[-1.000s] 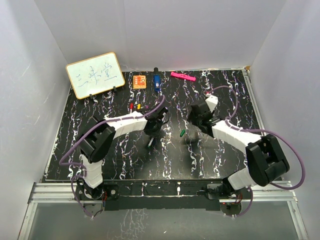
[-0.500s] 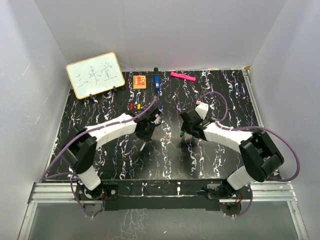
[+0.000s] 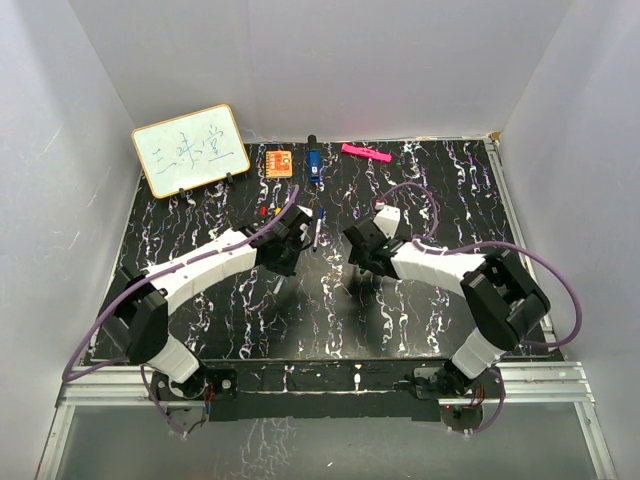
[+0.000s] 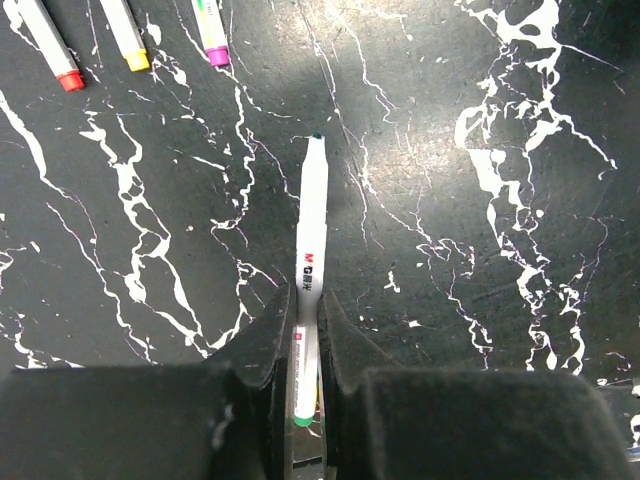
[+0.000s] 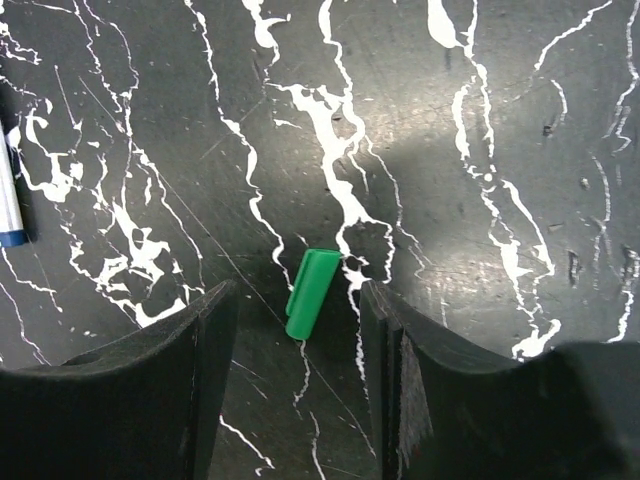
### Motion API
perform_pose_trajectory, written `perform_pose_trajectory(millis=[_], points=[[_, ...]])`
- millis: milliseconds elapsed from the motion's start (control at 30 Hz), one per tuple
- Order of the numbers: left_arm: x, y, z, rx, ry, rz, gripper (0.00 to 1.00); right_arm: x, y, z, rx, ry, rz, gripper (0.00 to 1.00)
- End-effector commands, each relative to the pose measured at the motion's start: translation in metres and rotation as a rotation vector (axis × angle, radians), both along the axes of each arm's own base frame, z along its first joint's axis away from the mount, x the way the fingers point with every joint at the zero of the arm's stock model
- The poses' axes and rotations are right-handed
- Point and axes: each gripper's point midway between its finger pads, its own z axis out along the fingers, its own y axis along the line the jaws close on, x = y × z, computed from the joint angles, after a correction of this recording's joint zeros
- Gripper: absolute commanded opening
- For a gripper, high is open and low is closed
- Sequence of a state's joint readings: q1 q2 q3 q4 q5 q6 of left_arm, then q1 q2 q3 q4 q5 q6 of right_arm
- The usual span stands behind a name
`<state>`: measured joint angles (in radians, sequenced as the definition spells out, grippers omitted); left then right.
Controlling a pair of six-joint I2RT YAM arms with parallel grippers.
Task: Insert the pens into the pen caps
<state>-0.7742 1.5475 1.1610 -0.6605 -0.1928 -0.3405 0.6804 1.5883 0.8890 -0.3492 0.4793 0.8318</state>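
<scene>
Left gripper [image 4: 305, 315] clamping green pen [image 4: 311, 220] by rear of barrel, tip pointing out over table [image 3: 420, 310]. Red pen [image 4: 50, 50], yellow pen [image 4: 125, 35] and purple pen [image 4: 210, 35] lying side by side beyond tip, to its left, well apart from it.

Right gripper [image 5: 295, 300] hanging half-wide, fingers [image 5: 210, 340] straddling green cap [image 5: 311, 290]. Cap lying flat, gap showing on each side. Blue pen [image 5: 8, 190] lying near left finger, not touching.

Whiteboard [image 3: 190, 150], orange block [image 3: 279, 162], blue object [image 3: 313, 165] and pink marker [image 3: 365, 153] sitting along far edge.

L gripper [image 4: 305, 312] clamped tight, R gripper [image 5: 295, 292] jaws apart.
</scene>
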Motion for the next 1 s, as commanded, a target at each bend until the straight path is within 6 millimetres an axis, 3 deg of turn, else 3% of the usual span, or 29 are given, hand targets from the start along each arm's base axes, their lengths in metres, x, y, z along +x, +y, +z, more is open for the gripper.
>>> perform_pose_trajectory(millis=[0,367,533,633,800,967], points=[[-0.001,0.009,0.014,-0.005,-0.039,0.019,0.0,0.014,0.01,0.009,0.013,-0.035,-0.039,0.49],[0.001,0.019,0.017,0.002,-0.059,0.031,0.0,0.007,0.013,-0.017,-0.007,0.051,-0.054,0.46],[0.003,0.022,0.017,-0.014,-0.062,0.042,0.0,0.004,0.016,-0.023,-0.007,0.085,-0.042,0.33],[0.005,0.024,0.019,-0.019,-0.063,0.045,0.0,-0.003,0.015,-0.039,-0.025,0.14,-0.033,0.25],[0.01,0.023,0.026,-0.037,-0.079,0.045,0.0,-0.026,0.011,-0.06,-0.091,0.263,0.016,0.03],[0.013,0.023,0.027,-0.056,-0.081,0.052,0.0,-0.049,0.001,-0.081,-0.15,0.35,0.05,0.0]])
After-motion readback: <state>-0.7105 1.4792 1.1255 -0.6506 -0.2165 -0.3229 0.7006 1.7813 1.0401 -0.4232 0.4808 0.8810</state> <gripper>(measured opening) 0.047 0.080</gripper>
